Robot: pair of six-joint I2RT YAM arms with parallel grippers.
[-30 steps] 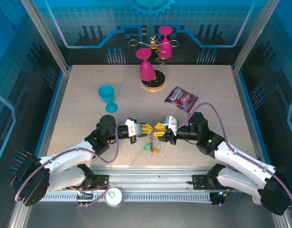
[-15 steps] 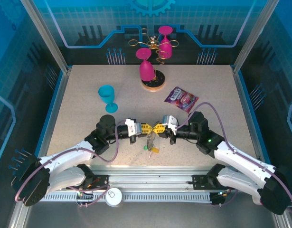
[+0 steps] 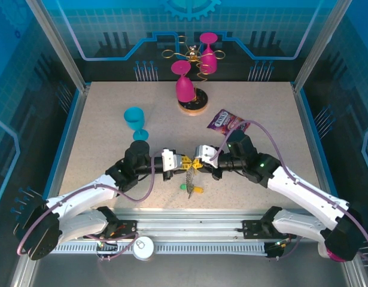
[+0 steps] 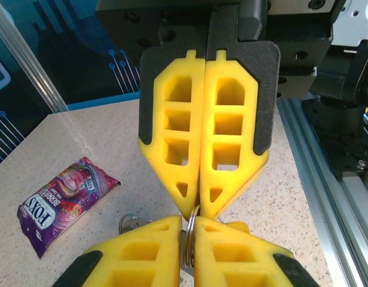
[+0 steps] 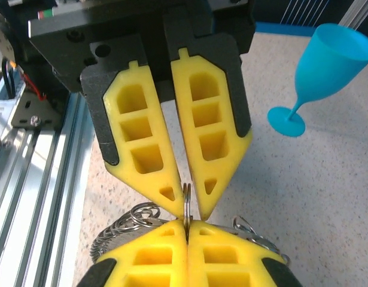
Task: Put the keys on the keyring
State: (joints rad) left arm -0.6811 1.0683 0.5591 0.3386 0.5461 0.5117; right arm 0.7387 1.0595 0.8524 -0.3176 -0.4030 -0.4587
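Note:
The keyring [image 3: 189, 175] hangs as a thin grey chain from where both grippers meet tip to tip above the near middle of the table. Its metal split ring [image 5: 186, 197] stands on edge between the two pairs of yellow fingers. My right gripper [image 5: 186, 224] is shut on that ring [image 4: 189, 236]. My left gripper [image 4: 188, 221] is a little open around it, with a narrow gap beside the ring. From above, the left gripper [image 3: 186, 163] and right gripper [image 3: 196, 164] almost touch. Keys with a green [image 3: 185, 186] and a yellow head [image 3: 197, 190] lie below the chain.
A teal cup [image 3: 136, 122] stands behind the left arm. A purple snack packet [image 3: 228, 124] lies behind the right arm. The gold wire stand with pink glasses [image 3: 192, 84] is at the back. The aluminium rail [image 4: 333, 179] runs along the table's near edge.
The two grippers have drawn together as the right one shifted slightly left. The right arm has swung inward and its jaws have closed on the ring. The left jaws have parted a little.

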